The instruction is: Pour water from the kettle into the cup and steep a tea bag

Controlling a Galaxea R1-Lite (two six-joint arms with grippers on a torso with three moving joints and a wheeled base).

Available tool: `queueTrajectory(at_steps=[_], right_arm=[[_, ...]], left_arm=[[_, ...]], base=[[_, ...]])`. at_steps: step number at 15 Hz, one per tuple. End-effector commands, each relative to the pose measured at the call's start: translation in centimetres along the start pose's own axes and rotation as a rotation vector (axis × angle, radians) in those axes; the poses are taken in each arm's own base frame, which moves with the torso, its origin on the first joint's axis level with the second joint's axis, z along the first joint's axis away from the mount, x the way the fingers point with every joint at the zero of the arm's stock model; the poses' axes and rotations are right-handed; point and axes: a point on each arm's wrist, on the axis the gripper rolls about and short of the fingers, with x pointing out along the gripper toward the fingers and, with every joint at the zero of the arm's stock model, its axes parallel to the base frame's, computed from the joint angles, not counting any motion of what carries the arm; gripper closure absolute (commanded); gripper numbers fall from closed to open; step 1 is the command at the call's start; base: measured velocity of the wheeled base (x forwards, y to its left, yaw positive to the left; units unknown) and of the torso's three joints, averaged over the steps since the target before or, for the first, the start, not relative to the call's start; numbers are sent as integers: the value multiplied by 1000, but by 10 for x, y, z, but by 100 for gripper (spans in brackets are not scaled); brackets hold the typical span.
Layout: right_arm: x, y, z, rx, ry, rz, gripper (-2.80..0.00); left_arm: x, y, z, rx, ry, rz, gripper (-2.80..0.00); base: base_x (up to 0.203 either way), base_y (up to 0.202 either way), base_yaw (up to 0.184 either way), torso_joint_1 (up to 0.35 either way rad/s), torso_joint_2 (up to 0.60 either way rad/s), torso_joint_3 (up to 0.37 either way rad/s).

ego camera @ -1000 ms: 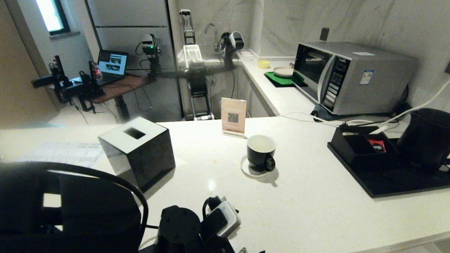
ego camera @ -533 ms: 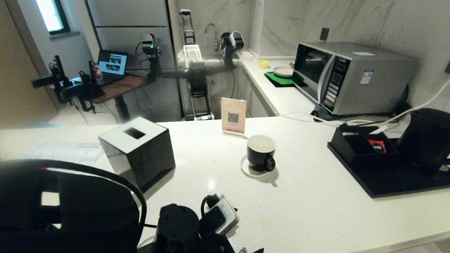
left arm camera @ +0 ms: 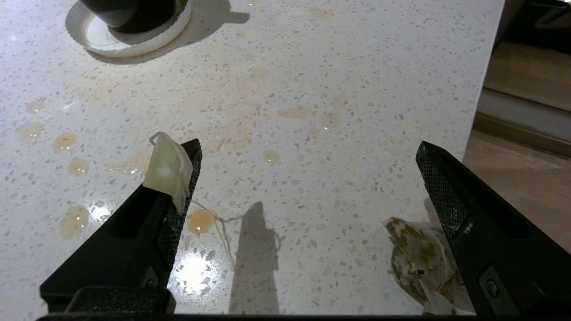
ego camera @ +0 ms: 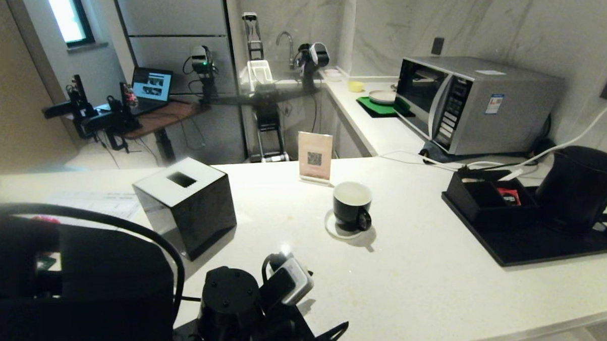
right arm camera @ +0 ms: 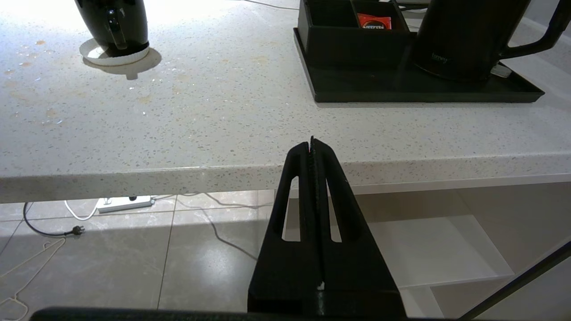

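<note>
My left gripper (left arm camera: 308, 145) hangs open over the white counter (left arm camera: 312, 67), holding nothing between its jaws. The tea bag (left arm camera: 417, 258), wet and brown-stained, lies on the counter beside one finger and partly behind it. Its pale tag (left arm camera: 167, 169) clings to the other fingertip, and its string (left arm camera: 218, 223) trails across the counter. The black cup (ego camera: 352, 205) stands on a white coaster (left arm camera: 111, 38) further in; its inside looks pale, and I cannot tell if it holds water. The black kettle (ego camera: 580, 188) sits on a black tray (ego camera: 533, 246) at the right. My right gripper (right arm camera: 311, 142) is shut, parked before the counter's edge.
Tea-coloured drops (left arm camera: 200, 220) and stains spot the counter round the left gripper. A black cube with a white slotted top (ego camera: 186, 204) stands left of the cup, and a small sign (ego camera: 314, 157) behind it. A black compartment box with a red packet (ego camera: 508, 197) is on the tray; a microwave (ego camera: 467, 103) is behind.
My left arm has shifted a little to the left in the head view, its gripper still open. The cup, kettle and right arm have not moved.
</note>
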Motion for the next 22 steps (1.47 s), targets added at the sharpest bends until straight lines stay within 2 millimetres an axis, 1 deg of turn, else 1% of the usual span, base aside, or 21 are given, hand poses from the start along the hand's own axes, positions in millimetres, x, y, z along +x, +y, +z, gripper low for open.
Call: queueTrajectory(at_steps=[1,4,6,8,12,15,18,22], right_arm=[[0,0,0,-1,1,-2,0],[0,0,0,-1,1,0,0],[0,0,0,-1,2,0,0],[0,0,0,-1,1,0,0],[0,0,0,-1,2,0,0],[0,0,0,-1,1,-1,0],[0,0,0,-1,0,0,0],[0,0,0,-1,2,0,0]], left_arm=[[-1,0,6,7,-52,1,-280],[-2,0,7,20,-53,1,-280],[-2,-1,6,30,-53,-32,-280],[-2,-2,2,36,-36,-56,-280],[-2,-1,1,46,-33,-72,-280],[0,-1,-4,44,-15,-75,-280],[-8,-2,-9,41,17,-76,-280],[-22,0,-4,45,9,-62,-280]], base=[[0,0,0,0,0,0],[0,0,0,0,0,0],[0,0,0,0,0,0],[0,0,0,0,0,0],[0,0,0,0,0,0],[0,0,0,0,0,0],[0,0,0,0,0,0],[0,0,0,0,0,0]])
